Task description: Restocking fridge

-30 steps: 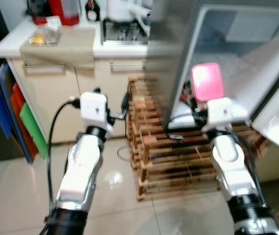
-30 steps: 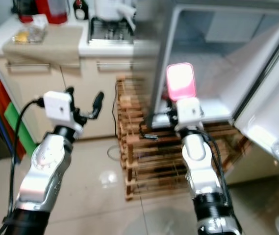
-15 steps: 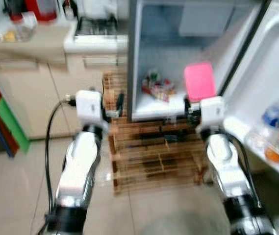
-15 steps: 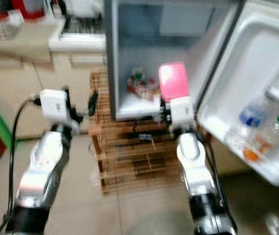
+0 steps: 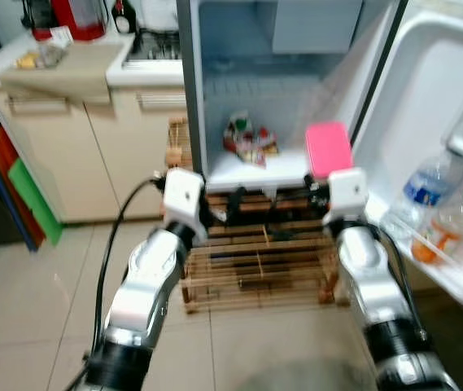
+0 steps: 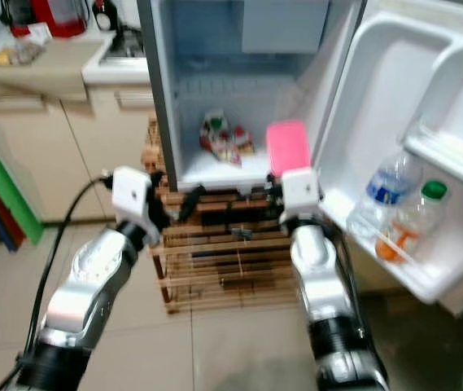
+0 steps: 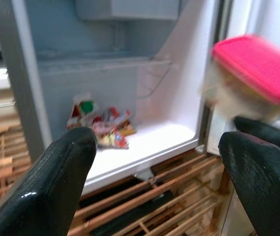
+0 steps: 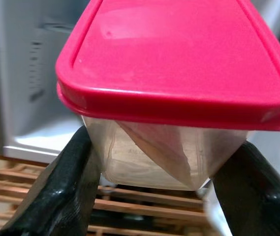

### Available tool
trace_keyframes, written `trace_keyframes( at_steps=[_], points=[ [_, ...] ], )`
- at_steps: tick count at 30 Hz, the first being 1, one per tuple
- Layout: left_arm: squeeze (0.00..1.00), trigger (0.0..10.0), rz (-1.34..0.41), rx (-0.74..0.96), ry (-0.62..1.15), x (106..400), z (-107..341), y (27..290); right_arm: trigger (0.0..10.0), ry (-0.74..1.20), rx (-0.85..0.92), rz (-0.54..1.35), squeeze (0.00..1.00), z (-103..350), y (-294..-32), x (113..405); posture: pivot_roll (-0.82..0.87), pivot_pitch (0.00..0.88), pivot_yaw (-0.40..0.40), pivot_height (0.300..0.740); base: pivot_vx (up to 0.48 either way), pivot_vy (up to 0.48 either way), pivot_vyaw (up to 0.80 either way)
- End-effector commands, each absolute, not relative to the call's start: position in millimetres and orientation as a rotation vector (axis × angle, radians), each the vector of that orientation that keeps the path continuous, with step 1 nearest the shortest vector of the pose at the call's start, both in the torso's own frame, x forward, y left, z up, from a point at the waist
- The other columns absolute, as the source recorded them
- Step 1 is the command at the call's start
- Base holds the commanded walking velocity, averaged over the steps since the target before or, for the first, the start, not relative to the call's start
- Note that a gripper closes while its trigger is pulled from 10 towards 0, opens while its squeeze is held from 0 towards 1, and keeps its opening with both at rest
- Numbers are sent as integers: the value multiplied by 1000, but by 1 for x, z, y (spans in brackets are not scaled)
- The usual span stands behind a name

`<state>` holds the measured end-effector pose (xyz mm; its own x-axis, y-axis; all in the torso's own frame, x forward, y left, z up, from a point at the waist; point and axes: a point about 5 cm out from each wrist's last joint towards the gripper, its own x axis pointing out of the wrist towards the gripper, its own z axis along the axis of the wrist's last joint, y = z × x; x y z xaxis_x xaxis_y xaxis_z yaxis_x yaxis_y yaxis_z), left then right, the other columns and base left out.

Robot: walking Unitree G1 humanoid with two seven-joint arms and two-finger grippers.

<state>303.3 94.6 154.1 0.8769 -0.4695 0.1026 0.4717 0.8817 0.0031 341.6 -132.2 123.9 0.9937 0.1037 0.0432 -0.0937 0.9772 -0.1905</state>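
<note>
Left gripper (image 5: 219, 204): raised before the open fridge (image 5: 194, 98), fingers spread, nothing between them. Kept free, presumably to steady or assist. Beyond the fingertips (image 7: 56, 172): fridge floor with a small pile of packets (image 7: 103, 128); below it, a wooden rack (image 7: 144, 206).

Right gripper (image 8: 154, 172): clamped on the tub (image 8: 171, 83), one finger pressed against each clear side wall just under the pink lid, lid uppermost. Held level, likely to keep the contents settled. Carried at the height of the fridge floor, just short of the opening, judged as the approach for setting it inside.

Fridge door (image 5: 426, 90): swung wide beside the right arm, giving free access. Two bottles (image 5: 438, 199) standing in its lower shelf.

Views compared:
- Left wrist view: showed the spread of the left fingers, the bare floor area beside the packets as a likely landing spot, and the tub off beside one fingertip.
- Right wrist view: showed the grip points on the tub walls and pale contents inside, not identifiable.
- Head views: showed the door bottles, the counter (image 5: 60, 69) beyond the left arm, and both arms relative to the opening.
</note>
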Motion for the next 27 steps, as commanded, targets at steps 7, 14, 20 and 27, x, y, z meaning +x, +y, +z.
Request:
trace_keyframes(
  at_steps=[7,14,20,27],
  points=[
    [0,10000,-507,-18,-117,302,155,94,0,-64,-185,116,0,136,-127,354,-58,0,14,740,480,0,0],
    [0,10000,-455,-22,-176,302,163,98,0,-89,-196,130,0,143,-124,358,-55,0,9,740,480,0,0],
    [0,10000,-432,-9,-234,304,174,98,0,-107,-213,150,0,147,-125,360,-54,0,6,740,480,0,0],
    [0,10000,-441,-24,-252,302,176,96,0,-162,-173,208,0,165,-112,361,-52,0,6,740,480,0,0]
  ],
)
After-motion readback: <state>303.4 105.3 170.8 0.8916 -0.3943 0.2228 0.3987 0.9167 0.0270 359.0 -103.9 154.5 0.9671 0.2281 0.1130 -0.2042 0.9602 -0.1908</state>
